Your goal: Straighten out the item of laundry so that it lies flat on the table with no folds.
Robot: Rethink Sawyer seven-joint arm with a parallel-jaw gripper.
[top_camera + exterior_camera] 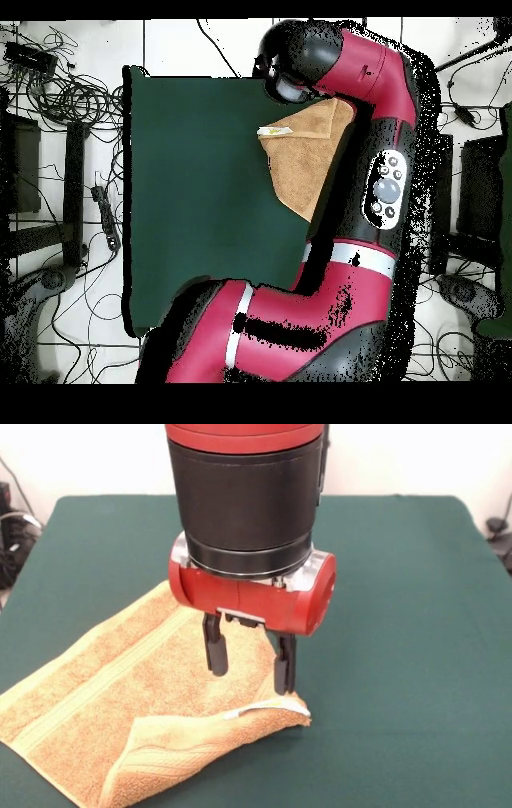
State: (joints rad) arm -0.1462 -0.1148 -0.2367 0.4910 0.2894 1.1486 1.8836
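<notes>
The orange-tan towel (pixel 136 680) lies on the green table (pixel 400 624) at the front left, with its near edge folded back over itself in a thick flap (pixel 200 744). A small white tag (pixel 268 707) shows at the folded corner. My gripper (pixel 250 664) hangs straight down over the towel's right corner, fingers (pixel 214 652) apart and nothing between them; the fingertips are well above the tag. In the overhead view the towel (pixel 305 165) lies partly under the arm (pixel 345 70), which hides the gripper.
The table's bare green cloth (pixel 200 200) spreads wide beside the towel. Cables and stands (pixel 60 90) lie on the floor around the table. The arm's body (pixel 290 330) covers the table's edge by the base.
</notes>
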